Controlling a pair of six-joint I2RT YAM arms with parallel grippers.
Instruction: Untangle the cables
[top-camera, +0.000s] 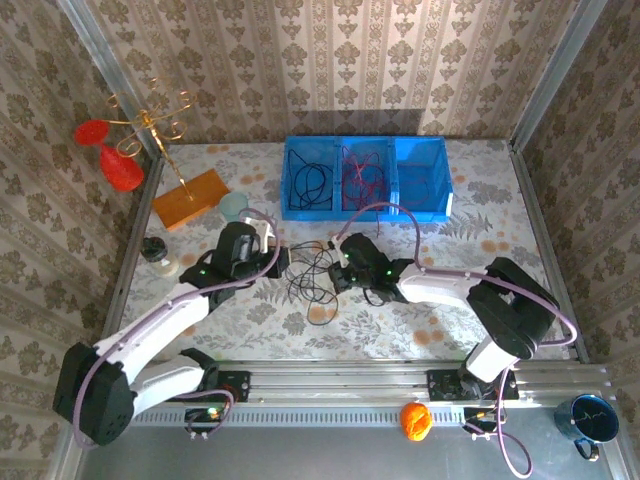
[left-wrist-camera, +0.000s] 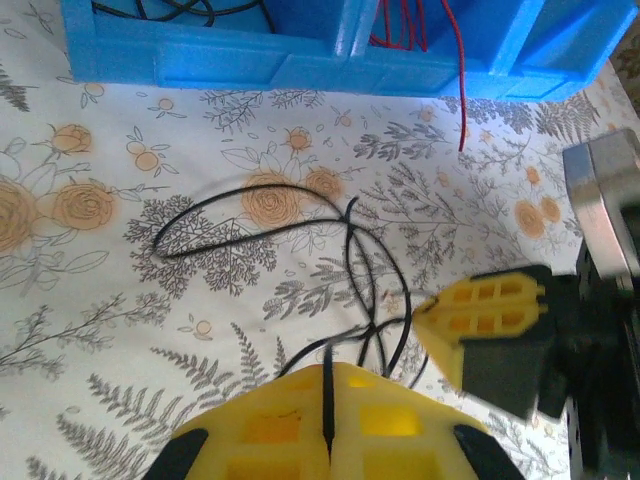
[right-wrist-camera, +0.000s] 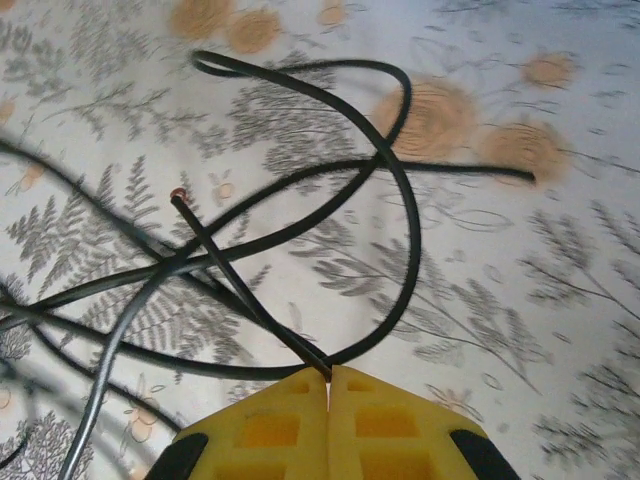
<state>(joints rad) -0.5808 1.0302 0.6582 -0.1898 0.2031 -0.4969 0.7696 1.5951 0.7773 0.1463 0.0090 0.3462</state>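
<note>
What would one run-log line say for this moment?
left gripper: shut on black cable | right gripper: shut on black cable end | cables: tangled

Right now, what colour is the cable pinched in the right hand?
Black: the cable in the right hand shows best in the right wrist view.

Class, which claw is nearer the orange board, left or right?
Left. The left claw sits right of the orange board; the right claw lies farther right, across the black cables.

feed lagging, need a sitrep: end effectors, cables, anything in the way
Left end effector shut on black cable tangle. Right end effector shut on it too. Tangle looped, crossed between them. Blue bin behind, not blocking.
</note>
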